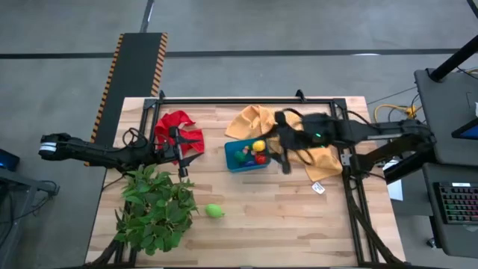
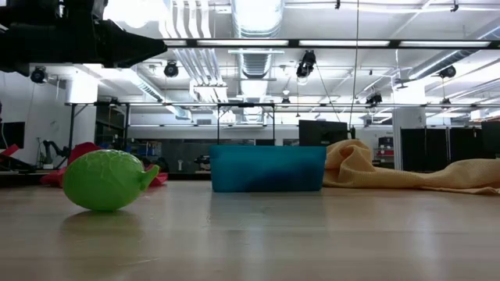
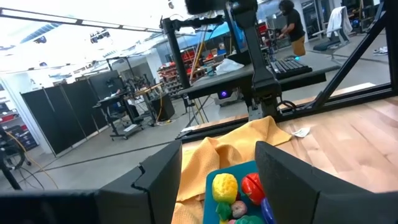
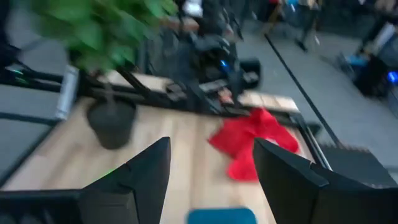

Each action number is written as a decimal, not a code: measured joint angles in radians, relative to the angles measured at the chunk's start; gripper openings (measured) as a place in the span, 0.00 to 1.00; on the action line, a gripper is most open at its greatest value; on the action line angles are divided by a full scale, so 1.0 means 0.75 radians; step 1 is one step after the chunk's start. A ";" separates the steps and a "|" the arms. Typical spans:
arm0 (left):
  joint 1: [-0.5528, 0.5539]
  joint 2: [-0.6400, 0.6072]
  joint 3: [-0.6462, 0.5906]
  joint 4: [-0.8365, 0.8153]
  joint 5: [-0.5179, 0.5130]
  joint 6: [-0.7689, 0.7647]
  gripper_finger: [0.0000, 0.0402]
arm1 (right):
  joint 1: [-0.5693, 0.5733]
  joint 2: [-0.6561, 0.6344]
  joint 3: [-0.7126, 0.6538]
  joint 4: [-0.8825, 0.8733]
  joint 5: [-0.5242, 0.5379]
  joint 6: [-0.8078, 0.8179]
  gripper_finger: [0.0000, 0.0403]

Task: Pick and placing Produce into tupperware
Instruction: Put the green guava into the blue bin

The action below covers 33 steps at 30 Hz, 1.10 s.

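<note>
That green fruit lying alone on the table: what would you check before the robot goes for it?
1. Light green fruit lies free on the wooden table, apart from the leafy plant: ok.
2. Teal container has room; yellow, red and other pieces already lie inside: ok.
3. Right gripper empty, fingers apart, at the container's edge: ok.
4. Left gripper fingers apart and empty, beside the red cloth: ok.
5. Mustard cloth stays outside the container: ok.
6. Which arm reaches the fruit more easily: cannot tell.
</note>
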 joint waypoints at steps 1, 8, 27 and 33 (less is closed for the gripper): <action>0.000 0.001 0.002 0.000 -0.001 -0.001 0.47 | 0.031 -0.029 -0.027 0.029 0.000 -0.001 0.54; 0.000 -0.008 0.004 0.003 -0.003 -0.001 0.47 | 0.198 -0.115 -0.293 0.355 0.120 0.006 0.54; 0.000 -0.026 0.004 0.019 0.008 -0.008 0.47 | 0.233 -0.072 -0.463 0.594 0.140 0.084 0.54; 0.000 0.003 0.034 -0.005 0.152 -0.046 0.47 | 0.232 -0.070 -0.450 0.594 0.140 0.082 0.54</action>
